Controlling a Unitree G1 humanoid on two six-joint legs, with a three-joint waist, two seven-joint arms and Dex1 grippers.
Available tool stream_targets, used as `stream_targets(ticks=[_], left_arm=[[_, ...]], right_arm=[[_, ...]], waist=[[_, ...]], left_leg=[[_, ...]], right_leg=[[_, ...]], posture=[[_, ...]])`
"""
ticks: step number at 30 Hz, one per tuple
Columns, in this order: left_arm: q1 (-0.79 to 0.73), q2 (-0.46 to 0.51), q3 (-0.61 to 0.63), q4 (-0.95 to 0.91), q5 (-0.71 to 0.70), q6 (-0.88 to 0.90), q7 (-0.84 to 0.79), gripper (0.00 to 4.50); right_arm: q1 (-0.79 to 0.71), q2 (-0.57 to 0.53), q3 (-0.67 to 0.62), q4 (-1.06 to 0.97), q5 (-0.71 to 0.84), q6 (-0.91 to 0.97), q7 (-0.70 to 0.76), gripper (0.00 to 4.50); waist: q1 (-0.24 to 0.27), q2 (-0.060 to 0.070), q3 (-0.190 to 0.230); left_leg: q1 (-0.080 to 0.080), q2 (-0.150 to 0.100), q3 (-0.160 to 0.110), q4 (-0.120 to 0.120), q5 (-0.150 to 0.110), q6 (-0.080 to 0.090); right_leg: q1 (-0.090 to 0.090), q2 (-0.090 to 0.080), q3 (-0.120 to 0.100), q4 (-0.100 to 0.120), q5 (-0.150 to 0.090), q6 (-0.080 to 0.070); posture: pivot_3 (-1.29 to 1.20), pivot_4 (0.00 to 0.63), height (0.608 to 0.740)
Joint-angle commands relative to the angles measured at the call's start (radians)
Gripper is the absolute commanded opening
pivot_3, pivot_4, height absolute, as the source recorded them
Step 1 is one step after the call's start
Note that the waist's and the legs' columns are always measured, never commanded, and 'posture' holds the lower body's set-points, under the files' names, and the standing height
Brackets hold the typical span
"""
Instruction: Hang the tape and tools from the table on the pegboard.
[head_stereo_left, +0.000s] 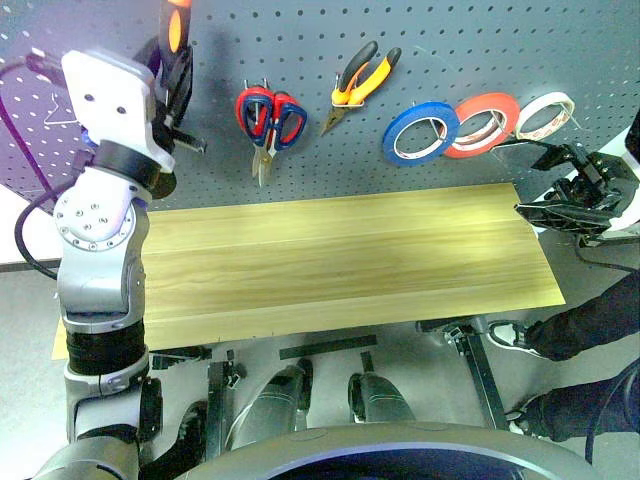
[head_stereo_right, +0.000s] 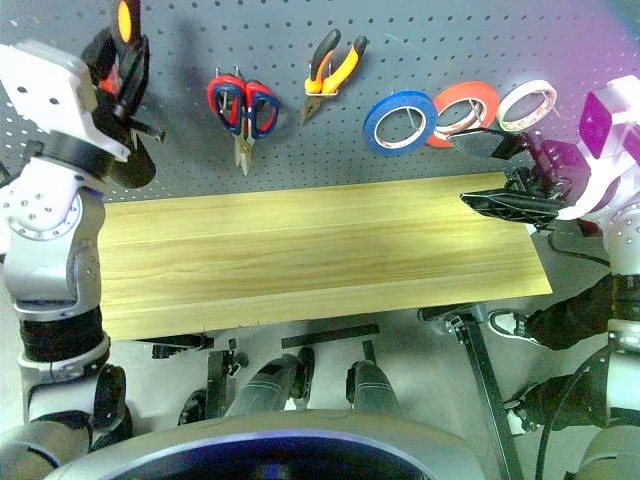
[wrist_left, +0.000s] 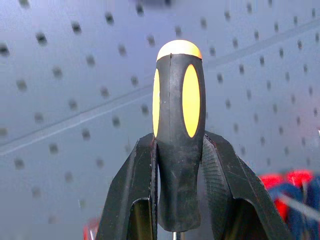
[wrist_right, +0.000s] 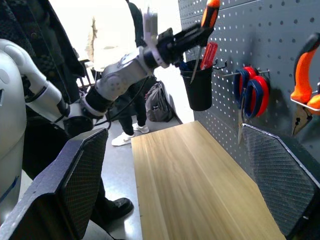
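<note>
My left gripper (wrist_left: 177, 200) pinches the screwdriver (wrist_left: 178, 130) by its black-orange handle up vs the pegboard (head_stereo_left: 320, 100), over the black cup (wrist_right: 199, 90); right gripper (wrist_right: 175, 180) spread wide beside the table (head_stereo_left: 340, 260).

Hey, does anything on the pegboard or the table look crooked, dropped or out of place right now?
Nothing stands out. The scissors, pliers and three tape rolls, blue, red-orange and white, hang on the pegboard. The left gripper holds an orange-and-black-handled screwdriver near a black cup; the right gripper is open.
</note>
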Motion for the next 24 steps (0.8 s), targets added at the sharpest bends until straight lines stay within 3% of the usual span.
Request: stream_targets(ticks=[1, 13, 24], left_arm=[[-0.081, 0.022, 0.023, 0.005, -0.014, 0.005, 0.008, 0.87], [-0.226, 0.079, 0.032, 0.087, -0.001, -0.009, 0.001, 0.87], [-0.107, 0.125, 0.079, 0.084, 0.007, -0.059, 0.001, 0.87]], right_arm=[[-0.003, -0.022, -0.023, -0.028, 0.020, -0.009, 0.007, 4.50], [-0.023, -0.030, -0.012, 0.003, 0.010, -0.006, 0.007, 4.50], [-0.041, -0.039, 0.017, 0.025, 0.007, -0.008, 0.007, 4.50]], waist=[[0.000, 0.000, 0.000], [-0.001, 0.000, 0.000], [-0.001, 0.002, -0.001]], left_leg=[[0.000, 0.000, 0.000, 0.001, 0.000, 0.000], [0.000, 0.000, 0.000, 0.002, 0.000, 0.000], [0.000, 0.000, 0.000, 0.002, 0.000, 0.000]], right_leg=[[0.000, 0.000, 0.000, 0.000, 0.000, 0.000], [0.000, 0.000, 0.000, 0.001, 0.001, 0.000], [0.000, 0.000, 0.000, 0.001, 0.001, 0.000]], posture=[[-0.08, 0.202, 0.740], [-0.07, 0.204, 0.740], [-0.06, 0.201, 0.740]])
